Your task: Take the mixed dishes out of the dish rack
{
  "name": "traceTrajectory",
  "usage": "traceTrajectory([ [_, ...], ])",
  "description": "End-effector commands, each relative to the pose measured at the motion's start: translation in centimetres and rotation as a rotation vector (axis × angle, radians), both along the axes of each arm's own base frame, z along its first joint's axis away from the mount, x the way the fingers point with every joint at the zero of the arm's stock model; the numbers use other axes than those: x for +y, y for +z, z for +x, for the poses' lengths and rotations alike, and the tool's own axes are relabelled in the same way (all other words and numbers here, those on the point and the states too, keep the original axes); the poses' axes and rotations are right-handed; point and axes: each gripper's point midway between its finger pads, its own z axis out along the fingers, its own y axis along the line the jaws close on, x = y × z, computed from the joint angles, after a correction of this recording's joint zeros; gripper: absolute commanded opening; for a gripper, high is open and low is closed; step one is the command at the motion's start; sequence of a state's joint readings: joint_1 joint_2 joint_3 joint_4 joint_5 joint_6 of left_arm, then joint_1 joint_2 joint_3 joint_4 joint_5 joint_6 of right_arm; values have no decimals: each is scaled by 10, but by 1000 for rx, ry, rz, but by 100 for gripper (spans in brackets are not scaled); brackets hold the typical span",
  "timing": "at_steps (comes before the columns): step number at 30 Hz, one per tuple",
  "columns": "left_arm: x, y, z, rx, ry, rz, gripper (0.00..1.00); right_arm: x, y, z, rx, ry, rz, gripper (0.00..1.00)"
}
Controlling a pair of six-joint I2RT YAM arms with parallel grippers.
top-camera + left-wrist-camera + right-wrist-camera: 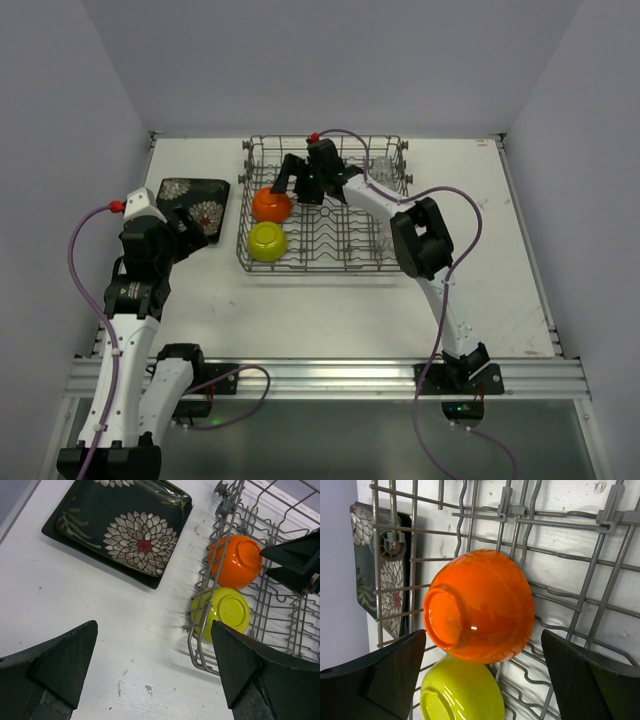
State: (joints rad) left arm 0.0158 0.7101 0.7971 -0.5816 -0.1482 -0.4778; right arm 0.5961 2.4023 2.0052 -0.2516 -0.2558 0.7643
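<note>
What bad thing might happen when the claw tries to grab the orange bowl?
1. The orange bowl is round and shiny, with its base turned towards the open right claw, so it may slip out when squeezed.
2. The yellow-green bowl sits right beside it, so it might get knocked.
3. The dish rack wires stand close around, and a claw finger could catch on them.

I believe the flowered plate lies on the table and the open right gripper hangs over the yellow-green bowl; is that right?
Not quite: the open right gripper hangs over the orange bowl, as the right wrist view shows. The flowered plate does lie on the table.
</note>
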Motion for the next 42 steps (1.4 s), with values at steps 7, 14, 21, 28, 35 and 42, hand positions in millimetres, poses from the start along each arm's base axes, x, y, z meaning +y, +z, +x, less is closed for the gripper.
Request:
traceTrajectory([
  [7, -11, 4, 9, -29, -63, 17, 100, 6, 5, 1, 27, -4, 126, 99],
  [14, -13, 3, 9, -24, -74, 16, 100, 8, 4, 0, 47, -14, 174, 99],
  [21, -14, 3, 9, -24, -77, 18, 100, 12, 2, 0, 65, -9, 200, 99],
  [28, -14, 4, 9, -28, -76, 20, 100, 8, -3, 0, 72, -32, 183, 99],
  [35, -14, 5, 9, -30, -76, 20, 100, 3, -11, 0, 74, -50, 155, 99],
  [42, -14, 4, 8, -30, -76, 20, 100, 8, -6, -1, 71, -33, 182, 99],
])
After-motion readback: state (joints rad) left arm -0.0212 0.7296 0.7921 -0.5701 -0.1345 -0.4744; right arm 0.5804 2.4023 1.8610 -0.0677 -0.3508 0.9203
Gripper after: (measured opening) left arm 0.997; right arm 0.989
